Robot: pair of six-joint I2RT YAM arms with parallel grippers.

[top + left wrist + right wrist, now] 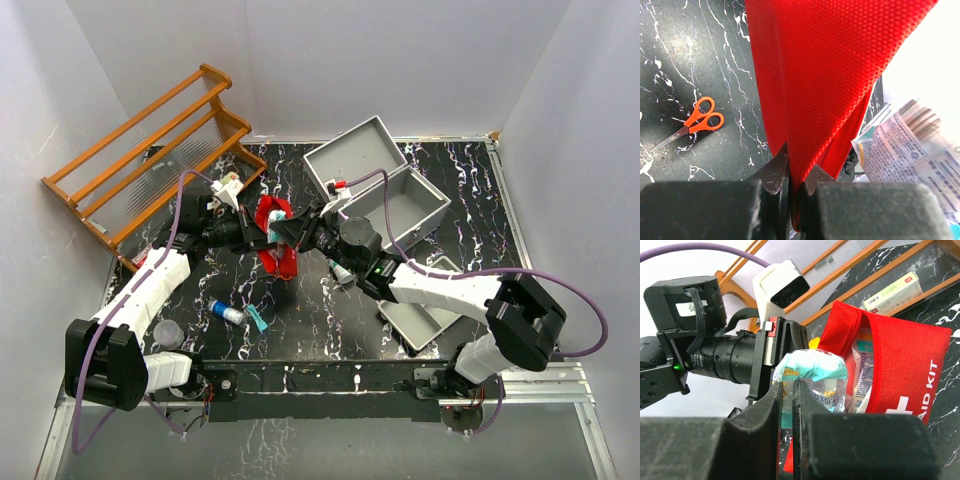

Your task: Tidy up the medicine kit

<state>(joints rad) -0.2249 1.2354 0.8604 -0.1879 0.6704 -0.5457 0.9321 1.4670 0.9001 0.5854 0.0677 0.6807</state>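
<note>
The medicine kit [432, 196], a light-grey metal case, stands open at the back right with its lid [348, 156] leaning back. A red first-aid pouch [270, 238] hangs above the table between both arms. My left gripper [252, 238] is shut on the pouch's fabric edge [825, 75], which is pinched between its fingertips [795, 175]. My right gripper [300, 232] is shut on a crinkly teal-and-clear packet [812, 365] at the pouch's open mouth [905, 370]. More packets show inside the pouch.
An orange-brown wooden rack [150, 150] stands at the back left, with a medicine box [892, 290] by it. Orange scissors [700, 120] lie on the table. A small blue-white bottle [225, 312], a grey cap [167, 333] and a grey tray [425, 318] lie near the front.
</note>
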